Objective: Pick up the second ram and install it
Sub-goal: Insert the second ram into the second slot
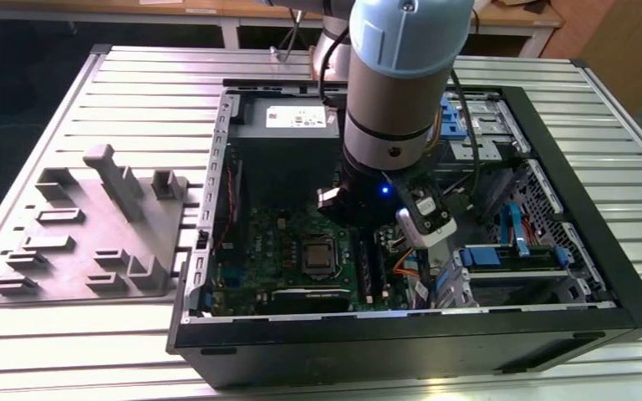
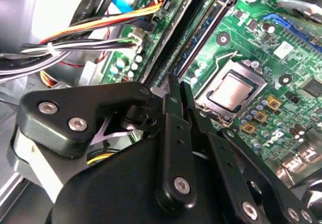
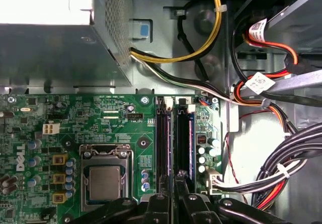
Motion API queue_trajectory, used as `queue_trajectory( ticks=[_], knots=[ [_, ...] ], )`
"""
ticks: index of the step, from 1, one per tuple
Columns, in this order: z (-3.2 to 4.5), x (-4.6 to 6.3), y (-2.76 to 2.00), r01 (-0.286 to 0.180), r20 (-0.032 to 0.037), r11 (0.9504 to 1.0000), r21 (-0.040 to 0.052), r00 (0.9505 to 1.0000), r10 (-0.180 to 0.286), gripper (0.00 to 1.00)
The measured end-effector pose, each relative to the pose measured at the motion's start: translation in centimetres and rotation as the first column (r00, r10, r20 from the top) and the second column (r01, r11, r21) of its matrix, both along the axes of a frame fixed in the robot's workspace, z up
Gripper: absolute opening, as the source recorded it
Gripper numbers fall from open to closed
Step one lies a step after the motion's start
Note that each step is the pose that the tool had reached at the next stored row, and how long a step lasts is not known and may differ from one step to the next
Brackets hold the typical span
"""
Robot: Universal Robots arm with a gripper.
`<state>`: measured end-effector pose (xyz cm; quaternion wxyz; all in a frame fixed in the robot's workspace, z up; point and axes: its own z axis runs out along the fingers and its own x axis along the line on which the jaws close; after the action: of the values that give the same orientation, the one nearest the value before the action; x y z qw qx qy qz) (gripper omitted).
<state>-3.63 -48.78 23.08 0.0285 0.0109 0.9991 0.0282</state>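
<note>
Green board lies beneath me, and I place everything from the processor socket point(image 3: 104, 181) on it. My pincer point(image 3: 174, 179) hangs just beside that socket, over the pair of long black memory slots point(image 3: 163, 138) that run alongside it, on the side toward the cable bundle point(image 3: 282, 171). My fingers point(image 2: 171, 108) are drawn together with barely a slit between them. No board edge is pinched in that slit.

I take the second ram point(image 3: 178, 138) to be the thin dark strip standing on edge in the slot nearer the socket, running straight out from my fingertips.

I judge it light and stiff but fragile. It should be held by its long top edge near the middle, kept square to the slot and never twisted.
</note>
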Motion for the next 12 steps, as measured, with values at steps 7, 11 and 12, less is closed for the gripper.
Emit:
queue_trajectory(
  ticks=[7,11,12],
  knots=[
    [0.01,0.00,0.00,0.000,0.0000,1.0000,0.0000,1.0000,0.000,0.07],
    [0.02,0.00,0.00,0.000,0.0000,1.0000,0.0000,1.0000,0.000,0.07],
    [0.02,0.00,0.00,0.000,0.0000,1.0000,0.0000,1.0000,0.000,0.07]
  ],
)
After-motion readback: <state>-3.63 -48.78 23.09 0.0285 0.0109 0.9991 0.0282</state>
